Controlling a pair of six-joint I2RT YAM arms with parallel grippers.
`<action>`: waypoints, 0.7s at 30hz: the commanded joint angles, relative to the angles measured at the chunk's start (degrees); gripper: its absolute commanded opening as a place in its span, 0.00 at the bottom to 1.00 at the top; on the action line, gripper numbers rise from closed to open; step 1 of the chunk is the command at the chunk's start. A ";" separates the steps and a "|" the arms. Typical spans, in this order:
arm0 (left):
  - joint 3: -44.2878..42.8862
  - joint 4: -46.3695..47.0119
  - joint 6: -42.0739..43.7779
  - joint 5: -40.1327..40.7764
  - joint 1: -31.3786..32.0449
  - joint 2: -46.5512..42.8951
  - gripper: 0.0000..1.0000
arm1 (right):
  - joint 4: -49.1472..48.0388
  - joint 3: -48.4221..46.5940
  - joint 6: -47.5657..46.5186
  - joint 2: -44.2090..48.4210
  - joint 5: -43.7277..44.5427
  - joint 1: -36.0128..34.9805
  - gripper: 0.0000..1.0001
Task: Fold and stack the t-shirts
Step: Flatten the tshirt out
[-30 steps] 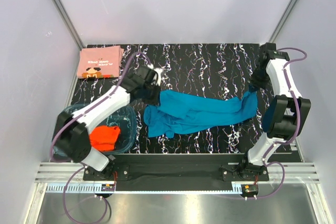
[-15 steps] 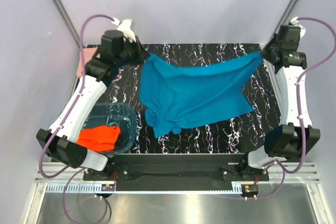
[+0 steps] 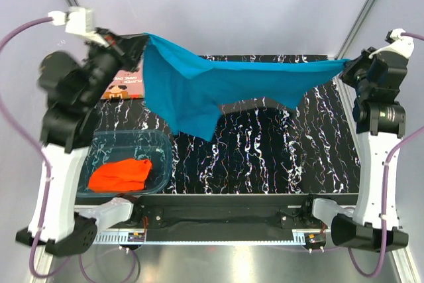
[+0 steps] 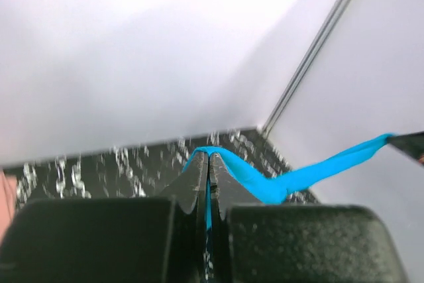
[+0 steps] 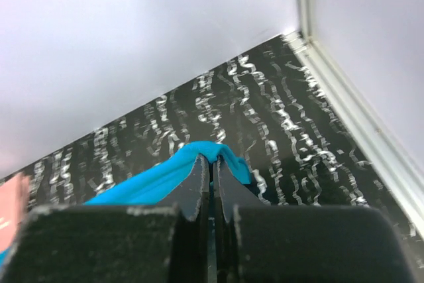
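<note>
The teal-blue t-shirt (image 3: 199, 87) hangs in the air, stretched between both grippers high above the black marbled table (image 3: 278, 150). My left gripper (image 3: 144, 42) is shut on its left corner; the cloth shows between the tips in the left wrist view (image 4: 209, 158). My right gripper (image 3: 346, 64) is shut on its right corner, seen in the right wrist view (image 5: 212, 157). The salmon-pink printed t-shirt (image 3: 129, 84) lies folded at the back left, partly hidden by my left arm. The orange-red t-shirt (image 3: 119, 174) lies crumpled in the tub.
A clear blue-tinted plastic tub (image 3: 159, 144) stands at the front left of the table. White enclosure walls with metal posts (image 3: 361, 11) surround the table on three sides. The shirt's lower edge droops toward the table's left middle.
Both arms have risen and spread apart, lifting the teal-blue shirt off the table from a bunched strip into a taut hanging sheet.
</note>
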State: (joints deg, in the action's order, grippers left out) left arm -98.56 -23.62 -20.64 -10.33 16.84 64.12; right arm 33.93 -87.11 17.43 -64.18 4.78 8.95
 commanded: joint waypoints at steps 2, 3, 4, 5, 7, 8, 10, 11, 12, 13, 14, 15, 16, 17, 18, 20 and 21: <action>-1.20 4.98 2.36 -0.05 -0.23 -6.45 0.00 | -0.36 1.24 4.44 6.33 -4.16 0.10 0.00; -1.37 4.98 2.54 0.48 -0.23 -7.42 0.00 | 1.03 -0.15 5.06 6.96 -4.33 0.10 0.00; -1.63 4.90 2.97 0.83 -0.23 -8.56 0.00 | 1.92 -1.03 5.85 7.58 -4.60 0.10 0.00; -2.59 4.72 3.06 1.27 -0.23 -9.01 0.00 | 2.54 -1.83 6.38 7.76 -7.38 0.10 0.00; -3.30 4.37 3.24 1.19 -0.23 -9.62 0.00 | 5.86 -5.07 7.00 6.71 -8.64 0.10 0.00; -3.39 4.46 3.24 0.84 -0.23 -9.71 0.00 | 7.88 -6.48 7.18 6.18 -8.73 0.10 0.00; -2.25 5.07 3.24 0.75 -0.14 -9.80 0.00 | 10.98 -8.43 7.35 6.26 -8.21 0.10 0.00; -1.46 5.85 3.15 0.92 -0.14 -9.97 0.00 | 10.54 -7.38 7.70 7.05 -7.07 0.10 0.00; -0.85 6.30 3.07 1.10 -0.14 -9.80 0.00 | 9.50 -6.85 7.71 7.66 -6.45 0.10 0.00; 0.03 6.65 2.98 1.19 -0.23 -9.80 0.00 | 9.31 -6.76 7.71 8.02 -5.75 0.10 0.00; 0.65 7.96 2.89 1.45 -0.14 -9.37 0.00 | 9.66 -7.10 7.01 7.50 -5.13 0.10 0.00; 1.18 8.93 2.80 1.62 -0.14 -9.19 0.00 | 10.70 -8.59 6.65 6.71 -5.13 0.10 0.00; 2.66 10.24 2.72 2.24 -0.23 -9.01 0.00 | 10.80 -9.12 6.30 5.14 -3.56 0.10 0.00; 3.55 13.30 2.80 2.76 -0.14 -8.40 0.00 | 10.46 -9.39 6.04 4.42 -3.46 0.10 0.00; 4.16 14.81 3.06 3.46 -0.14 -7.87 0.00 | 8.36 -9.48 5.86 3.81 -3.37 0.10 0.00; 4.43 18.84 3.77 5.31 -0.23 -6.12 0.00 | 5.81 -9.48 5.16 1.53 -2.32 0.10 0.00; 4.43 20.52 4.03 5.75 -0.23 -3.93 0.00 | 3.97 -10.09 5.16 0.47 -1.53 0.10 0.00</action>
State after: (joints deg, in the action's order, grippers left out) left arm -94.39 -14.20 -18.17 -8.54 16.82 56.55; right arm 43.48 -95.31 23.79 -60.27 -0.32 8.95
